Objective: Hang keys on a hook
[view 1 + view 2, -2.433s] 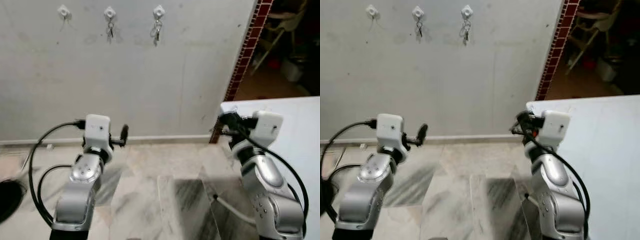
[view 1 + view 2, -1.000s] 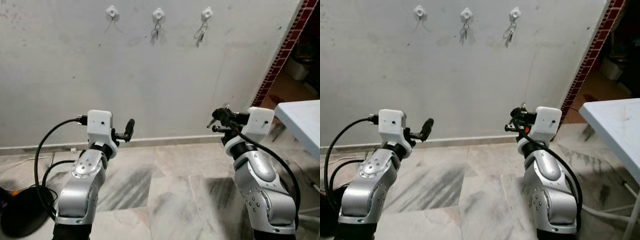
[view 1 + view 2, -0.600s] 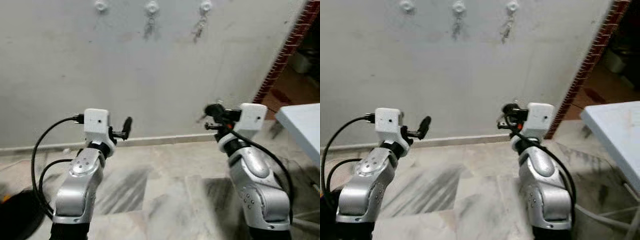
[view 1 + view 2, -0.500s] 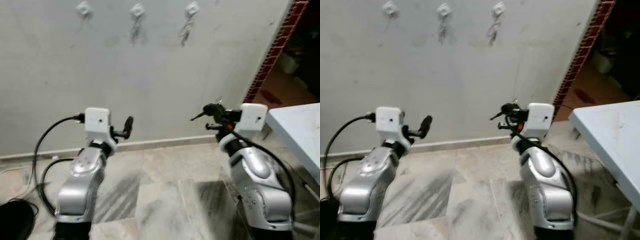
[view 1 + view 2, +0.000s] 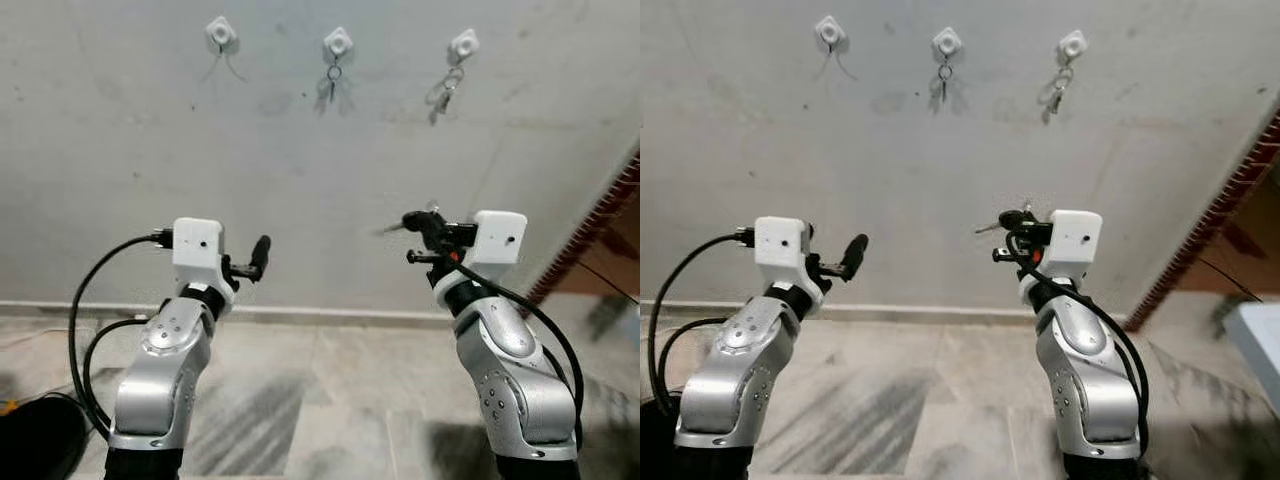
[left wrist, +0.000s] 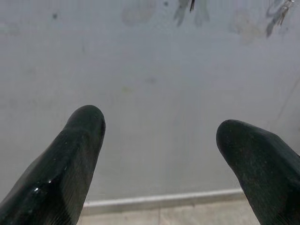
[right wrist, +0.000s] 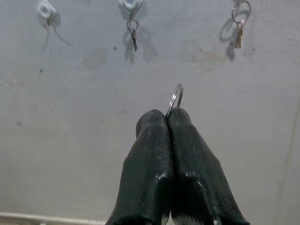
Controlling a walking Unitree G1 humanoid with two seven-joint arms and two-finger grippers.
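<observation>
Right gripper (image 7: pixel 167 119): you see its fingers pressed together on the keys (image 7: pixel 176 97), held up below the wall hooks.
Left gripper (image 6: pixel 159 136): fingers wide apart, holding nothing.
Empty hook (image 5: pixel 221 33): leftmost on the wall.

Two silver jointed arms with small dark screw holes end in white boxy wrist blocks, black looping cables, and black, rounded-fingered left hand (image 5: pixel 260 256) and right hand (image 5: pixel 413 222).

Grey plaster wall (image 5: pixel 300 180) (stained), marble floor (image 5: pixel 330 400), brick edge (image 5: pixel 590 240) right.
</observation>
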